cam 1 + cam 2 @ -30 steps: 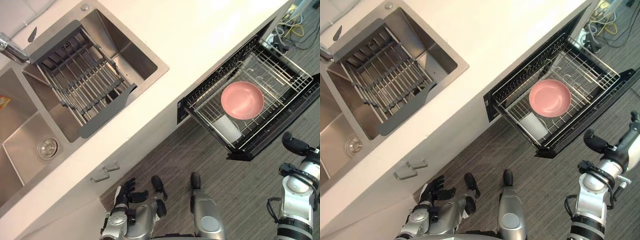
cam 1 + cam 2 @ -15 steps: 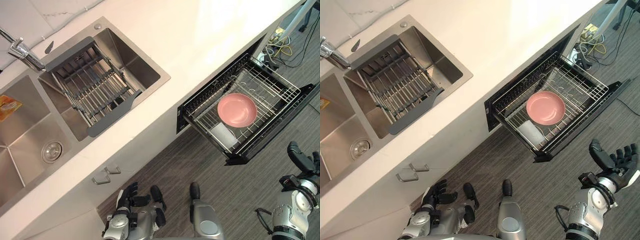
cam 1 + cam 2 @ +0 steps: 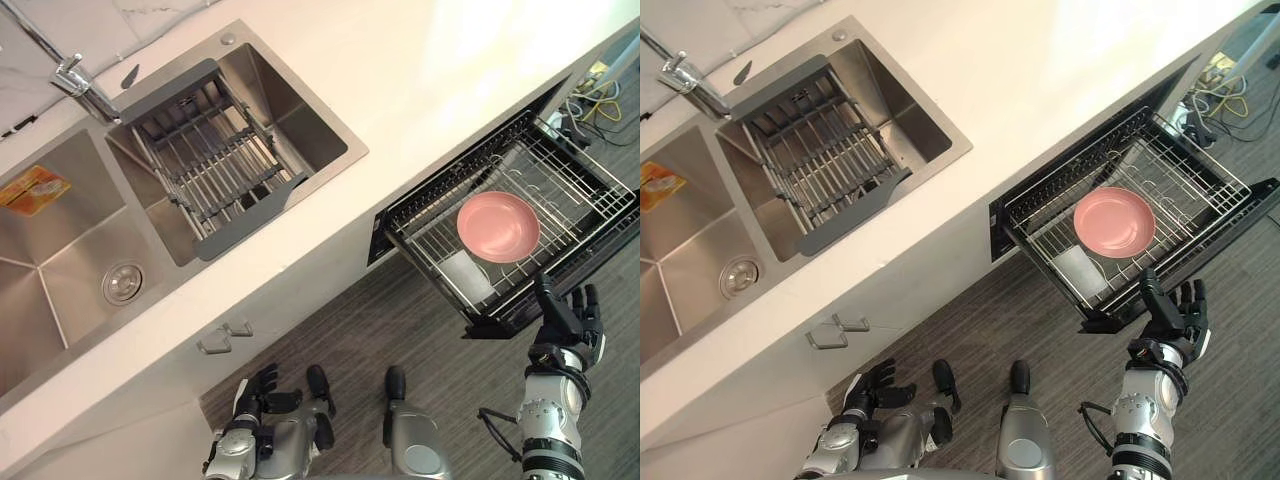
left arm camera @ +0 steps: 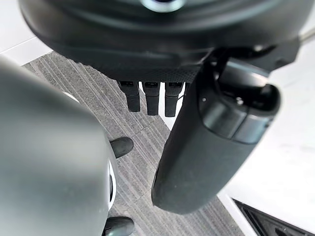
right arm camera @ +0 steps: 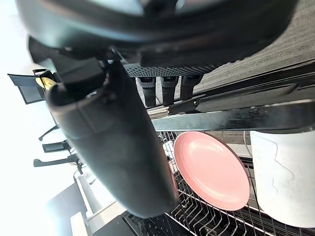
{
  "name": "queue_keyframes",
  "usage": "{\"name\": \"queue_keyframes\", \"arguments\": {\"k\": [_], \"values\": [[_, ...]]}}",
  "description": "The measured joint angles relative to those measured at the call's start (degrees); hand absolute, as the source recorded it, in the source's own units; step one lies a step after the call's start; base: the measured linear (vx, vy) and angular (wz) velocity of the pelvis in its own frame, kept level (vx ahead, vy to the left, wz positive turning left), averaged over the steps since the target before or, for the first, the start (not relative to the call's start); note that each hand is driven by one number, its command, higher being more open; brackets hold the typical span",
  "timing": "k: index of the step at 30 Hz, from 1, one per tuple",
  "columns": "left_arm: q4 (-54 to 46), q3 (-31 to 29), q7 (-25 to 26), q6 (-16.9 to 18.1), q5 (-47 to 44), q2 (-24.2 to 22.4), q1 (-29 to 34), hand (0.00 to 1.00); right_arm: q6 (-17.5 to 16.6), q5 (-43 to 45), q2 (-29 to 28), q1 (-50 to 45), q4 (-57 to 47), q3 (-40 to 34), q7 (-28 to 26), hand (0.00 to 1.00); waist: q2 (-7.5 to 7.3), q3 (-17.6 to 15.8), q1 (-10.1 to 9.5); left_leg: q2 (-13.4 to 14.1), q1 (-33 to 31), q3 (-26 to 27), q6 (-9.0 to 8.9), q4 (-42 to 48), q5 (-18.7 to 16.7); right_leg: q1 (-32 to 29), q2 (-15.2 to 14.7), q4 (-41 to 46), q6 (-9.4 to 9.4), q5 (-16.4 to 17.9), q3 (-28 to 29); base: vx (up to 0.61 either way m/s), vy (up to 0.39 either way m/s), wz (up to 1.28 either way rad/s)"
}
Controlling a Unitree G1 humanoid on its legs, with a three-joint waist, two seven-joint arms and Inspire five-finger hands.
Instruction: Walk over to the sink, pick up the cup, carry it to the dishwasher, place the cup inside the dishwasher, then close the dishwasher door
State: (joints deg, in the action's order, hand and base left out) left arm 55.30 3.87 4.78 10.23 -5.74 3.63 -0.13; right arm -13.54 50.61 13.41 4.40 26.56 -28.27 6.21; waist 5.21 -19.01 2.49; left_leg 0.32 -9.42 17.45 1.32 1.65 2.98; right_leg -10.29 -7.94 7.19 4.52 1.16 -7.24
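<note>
The white cup sits in the wire rack of the open dishwasher, beside a pink plate. The rack is pulled out over the lowered dark door. My right hand is open, fingers straight, just at the door's front edge and holding nothing. In the right wrist view the cup and the plate lie past my fingers. My left hand hangs open low by the cabinet front, with nothing in it.
A double steel sink with a faucet is set in the white counter; a grey drain rack spans its right basin. Cabinet handle below. Cables lie on the floor beyond the dishwasher.
The camera has shifted. My right hand has moved in from the right to the dishwasher door's front edge, fingers now straight. The left hand stays low.
</note>
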Motion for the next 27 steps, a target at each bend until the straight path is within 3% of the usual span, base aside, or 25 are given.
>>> {"name": "queue_keyframes", "arguments": {"k": [15,27], "values": [[-0.5,0.0,-1.1,0.3,0.0,0.6,0.9,0.90,-0.6,-0.2,6.1,4.5,2.5,6.3,-0.4,0.90,1.45,-1.3,0.35,-1.0,-2.1,-3.1,0.52,-1.4,1.9,-1.6,-0.8,0.8,0.19,0.0,-2.8,-0.01,0.019,0.10],[-3.6,-0.1,-2.1,1.4,0.0,0.7,0.6,0.90,1.0,-0.1,11.6,22.9,7.5,14.8,-1.4,0.90,3.77,-6.1,-0.82,-0.8,-4.3,-6.6,0.79,-1.6,3.8,-2.6,-0.7,2.0,-0.67,0.0,-6.1,0.00,-0.002,0.15]]}}
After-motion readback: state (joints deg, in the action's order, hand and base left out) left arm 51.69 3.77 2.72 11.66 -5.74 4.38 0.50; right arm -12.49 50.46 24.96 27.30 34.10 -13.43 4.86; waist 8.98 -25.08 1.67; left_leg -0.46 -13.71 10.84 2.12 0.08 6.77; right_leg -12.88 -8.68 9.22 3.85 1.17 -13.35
